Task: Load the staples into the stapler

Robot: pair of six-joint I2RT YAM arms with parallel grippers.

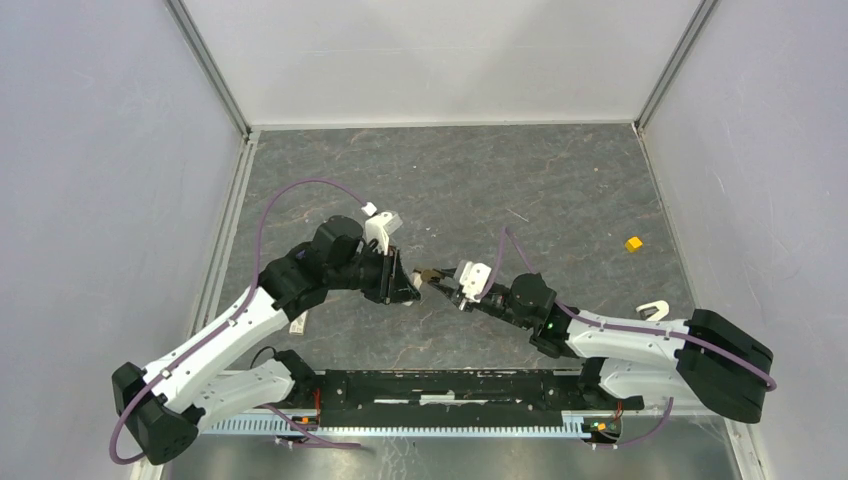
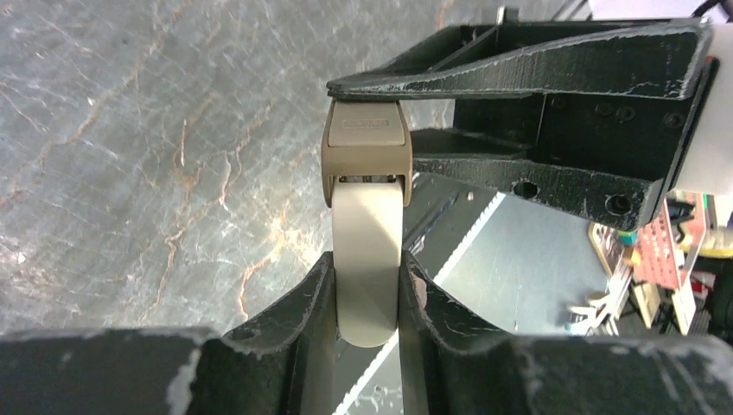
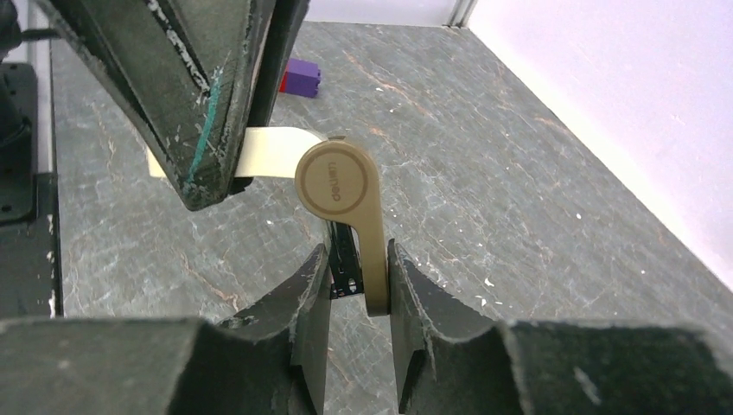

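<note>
Tan and cream, the stapler (image 3: 339,186) hangs above the middle of the table (image 1: 560,190), held between the 2 grippers where they meet nose to nose. The left gripper (image 2: 366,277) is clamped tight on the cream base, 1 finger pressed to each side. The right gripper (image 3: 356,259) has its fingers nearly together around the tan top arm and the black part beside it, both pads touching. The stapler is swung open: from the round hinge, the tan arm points down between the right fingers while the cream base runs off to the left, roughly square to it.

A small white box (image 1: 298,326) lies on the table at the near left, just beside the left forearm; its print is too small to read. A thin pale strip (image 1: 517,214) lies on the table beyond the right gripper, well apart from the stapler; what it is cannot be told from here.

A yellow cube (image 1: 633,243) sits far right. A white hook (image 1: 652,311) lies near the right arm. A purple block (image 3: 299,76) shows behind the left gripper.
</note>
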